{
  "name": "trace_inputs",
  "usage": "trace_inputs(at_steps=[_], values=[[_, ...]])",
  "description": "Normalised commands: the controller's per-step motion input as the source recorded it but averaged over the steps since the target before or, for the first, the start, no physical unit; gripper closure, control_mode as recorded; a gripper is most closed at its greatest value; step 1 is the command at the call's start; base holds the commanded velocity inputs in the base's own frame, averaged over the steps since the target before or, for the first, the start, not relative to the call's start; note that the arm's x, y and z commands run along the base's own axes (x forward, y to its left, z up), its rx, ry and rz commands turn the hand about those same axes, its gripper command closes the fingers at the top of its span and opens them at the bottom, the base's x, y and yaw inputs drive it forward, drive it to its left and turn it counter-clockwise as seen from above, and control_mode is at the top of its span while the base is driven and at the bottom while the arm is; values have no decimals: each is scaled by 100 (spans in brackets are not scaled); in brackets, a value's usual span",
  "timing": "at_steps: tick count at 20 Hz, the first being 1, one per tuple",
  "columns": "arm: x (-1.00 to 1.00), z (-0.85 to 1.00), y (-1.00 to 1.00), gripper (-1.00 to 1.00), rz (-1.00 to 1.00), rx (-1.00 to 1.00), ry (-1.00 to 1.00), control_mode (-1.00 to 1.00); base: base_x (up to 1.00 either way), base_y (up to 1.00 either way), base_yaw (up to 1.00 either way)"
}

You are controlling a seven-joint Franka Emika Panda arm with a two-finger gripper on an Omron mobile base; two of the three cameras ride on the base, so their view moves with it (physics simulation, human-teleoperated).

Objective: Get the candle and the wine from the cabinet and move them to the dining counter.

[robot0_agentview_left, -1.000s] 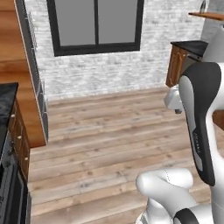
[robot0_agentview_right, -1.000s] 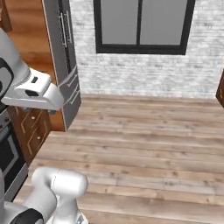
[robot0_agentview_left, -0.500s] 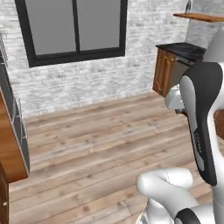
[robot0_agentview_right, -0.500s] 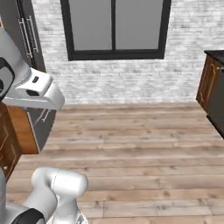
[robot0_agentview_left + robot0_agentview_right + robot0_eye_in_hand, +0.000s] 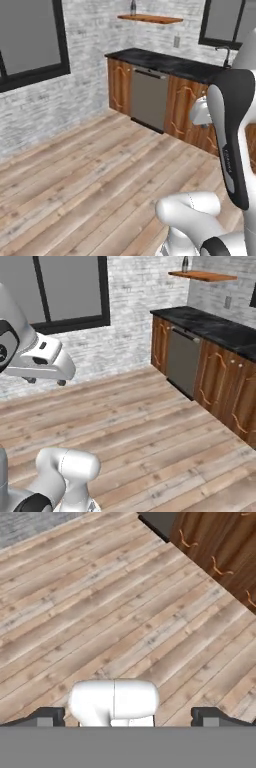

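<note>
The cabinet (image 5: pixel 150 19) is an orange-brown wooden shelf high on the brick wall, far off across the room, also seen as the cabinet (image 5: pixel 202 276) from the right. The wine (image 5: pixel 133 7), a dark bottle, stands upright at its left end; in the right base view the wine (image 5: pixel 185 263) is cut by the top edge. The candle and the dining counter are out of view. My gripper (image 5: pixel 129 717) is open with nothing between its tips, held up over bare wood floor, far from the shelf.
Under the shelf, a wall-side black marble counter (image 5: pixel 170 62) runs over wood-door base cabinets (image 5: pixel 225 388) and a grey dishwasher (image 5: pixel 147 97). Dark-framed windows (image 5: pixel 65 291) sit in the brick wall. Open wood floor (image 5: pixel 85 175) lies between me and the counter.
The whole picture has swung: the base has turned, so the fridge has left the views and the counter, dishwasher and shelf have come in. The gripper stays open.
</note>
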Motion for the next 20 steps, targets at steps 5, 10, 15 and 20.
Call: trace_inputs(at_steps=[5,10,15,20], values=[[0,0,0,-100,0,0,0,100,78,38,-68],[0,0,0,-100,0,0,0,100,90,53,-65],[0,0,0,-100,0,0,0,100,100,73,-61],[0,0,0,-100,0,0,0,100,100,87,-57]])
